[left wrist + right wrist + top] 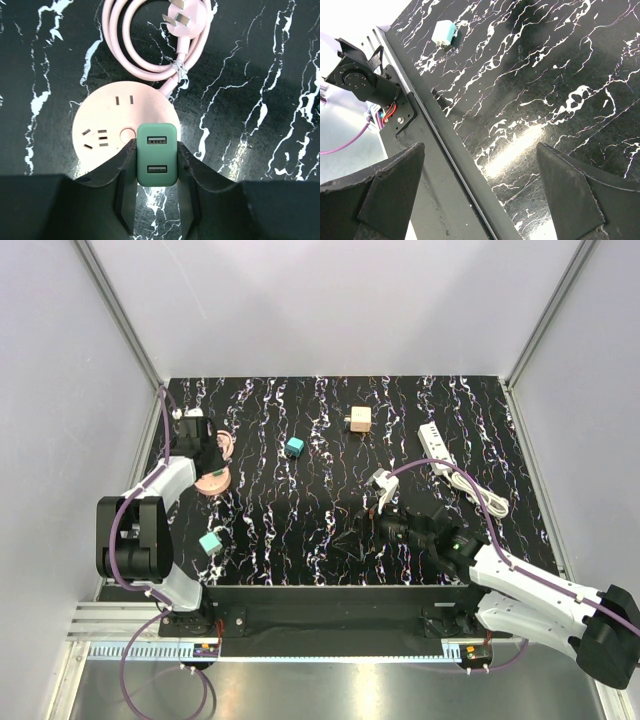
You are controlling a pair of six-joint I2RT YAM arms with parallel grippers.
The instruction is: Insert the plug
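Note:
The plug (157, 155), a green cube-shaped block with two USB ports on its face, sits clamped between the fingers of my left gripper (156, 150). It hangs over the right part of a round pink socket (100, 127), beside its slots. Whether it touches the socket I cannot tell. From above, the left gripper (211, 464) stands over that pink socket (213, 483) at the table's left, and the plug is hidden under it. My right gripper (480, 150) is open with nothing in it, well above the near middle of the table (380, 525).
The socket's pink cord (145, 50) is coiled behind it. A teal-blue cube (294, 447) lies mid-table, a tan cube (359, 420) farther back, and a pale mint cube (210, 542) near the front left. A white power strip (435, 445) with its cable (480, 495) lies at the right.

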